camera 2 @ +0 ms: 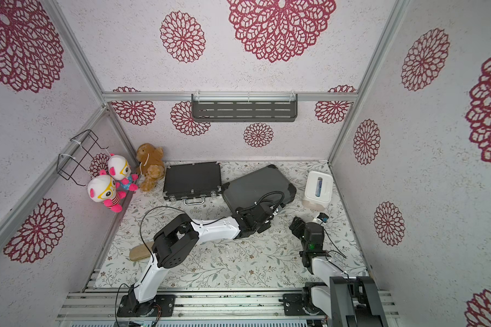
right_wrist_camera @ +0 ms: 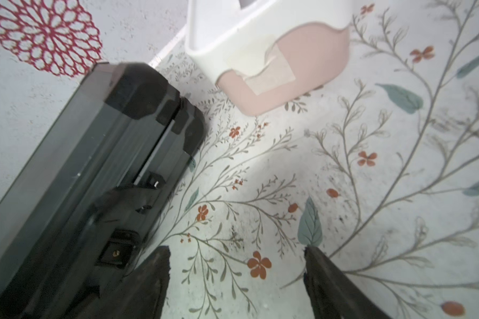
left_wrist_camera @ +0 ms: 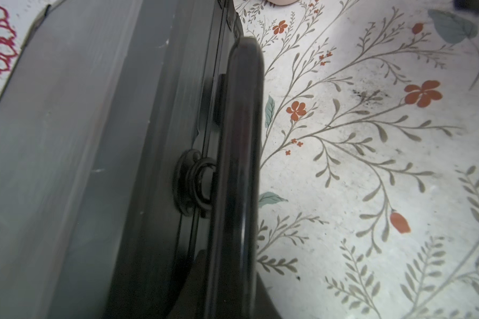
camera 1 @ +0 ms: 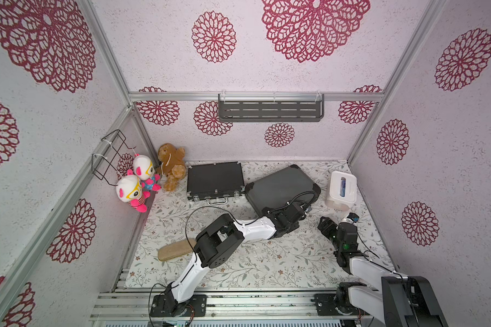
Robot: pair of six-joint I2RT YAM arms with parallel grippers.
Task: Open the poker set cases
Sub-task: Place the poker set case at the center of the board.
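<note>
White arm links (camera 1: 257, 228), black joints (camera 1: 213, 249), cables (camera 1: 305, 192).

A thin black case (camera 1: 215, 179) lies flat and shut at the centre of the frame, its silver latches and handle facing the lower edge. Just right of it, a thicker dark grey case (camera 1: 278, 184) with black corners lies flat, shut and skewed.
</note>
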